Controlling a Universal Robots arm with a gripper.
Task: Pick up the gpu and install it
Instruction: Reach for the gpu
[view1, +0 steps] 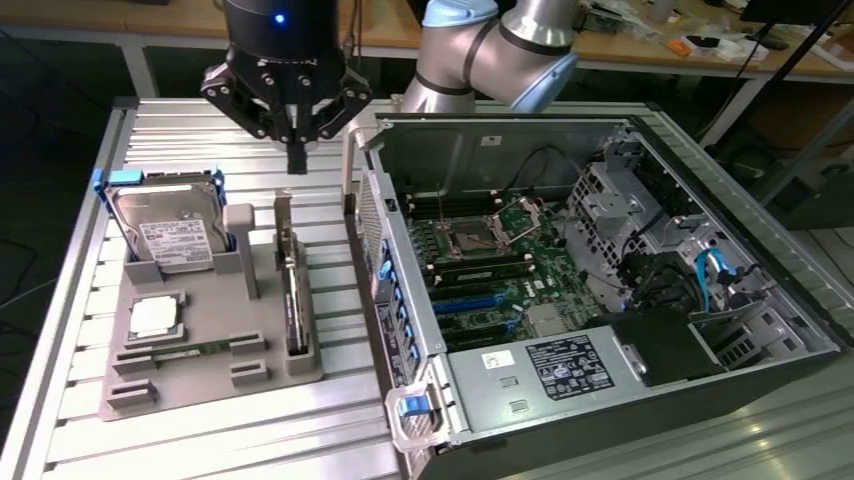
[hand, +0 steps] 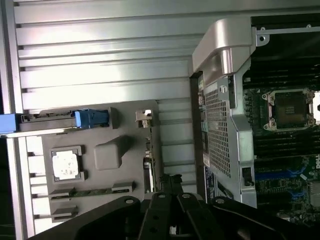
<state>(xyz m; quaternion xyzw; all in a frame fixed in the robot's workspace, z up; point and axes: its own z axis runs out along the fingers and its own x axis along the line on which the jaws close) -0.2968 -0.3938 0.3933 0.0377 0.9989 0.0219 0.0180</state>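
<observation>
From the exterior view, the arm (view1: 494, 40) reaches in from the far side and bends over to the exterior view's left of the open computer case (view1: 507, 145). Its wrist points straight down. The gripper (view1: 296, 160) hangs above the slatted metal surface (view1: 200, 130), with its fingers drawn together at the tip and nothing between them. It is high above the gpu (view1: 294, 300) and clear of it. The gpu stands on its long edge in a slot along the side of the grey holder (view1: 200, 385) that faces the case. The holder also carries a hard drive (view1: 167, 235) in a blue frame, propped upright, a square chip (view1: 154, 318) and a narrow memory stick (view1: 187, 350). Inside the case, the motherboard (view1: 494, 260) lies exposed.

The wrist view looks straight down past the gripper (hand: 171, 187), whose dark links converge and hold nothing. The gpu (hand: 148, 167) appears here as a thin strip seen edge-on, close beside the fingertips, between the holder's (hand: 130, 125) middle and the case (hand: 220, 125). The hard drive (hand: 50, 117) also shows edge-on. The chip (hand: 66, 165) and memory stick (hand: 90, 191) lie flat, and the surface (hand: 100, 50) shows its ribs plainly.
</observation>
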